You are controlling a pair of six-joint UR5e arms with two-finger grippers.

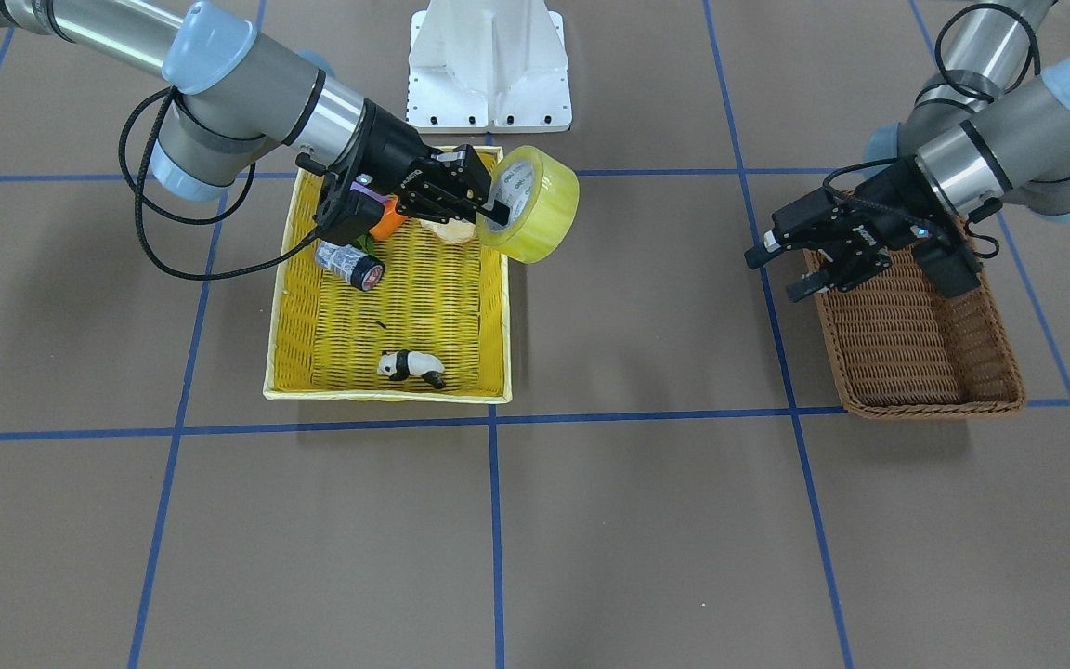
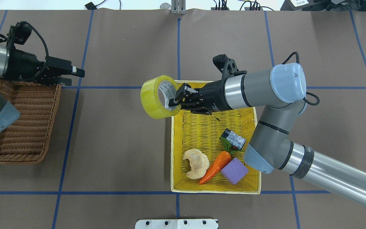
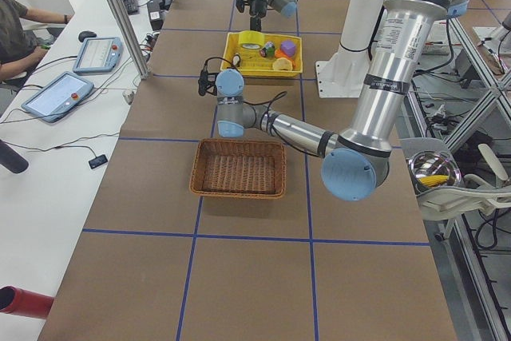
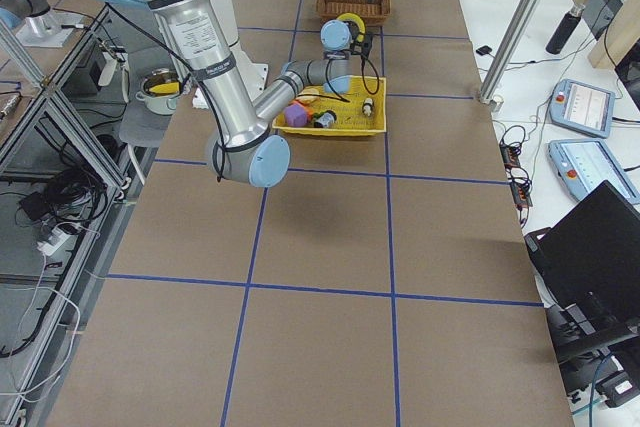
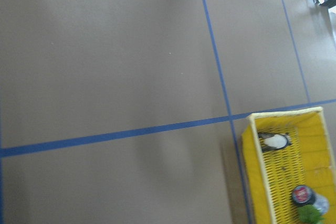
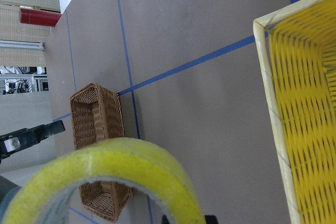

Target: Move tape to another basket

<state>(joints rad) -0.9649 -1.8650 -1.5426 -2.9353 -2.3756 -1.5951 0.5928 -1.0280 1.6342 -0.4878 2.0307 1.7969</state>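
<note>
Brown tabletop crossed by blue grid lines carries the wicker basket at left. The left gripper hangs raised near the wicker basket's inner end, fingers apart and empty. The right gripper pinches the tape by its wall, lifted over the yellow basket at its far left corner. Tablets lie on a white desk alongside.

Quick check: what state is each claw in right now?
Left claw: open, holding nothing.
Right claw: closed on the wide yellowish translucent packing tape roll, held in the air.
</note>
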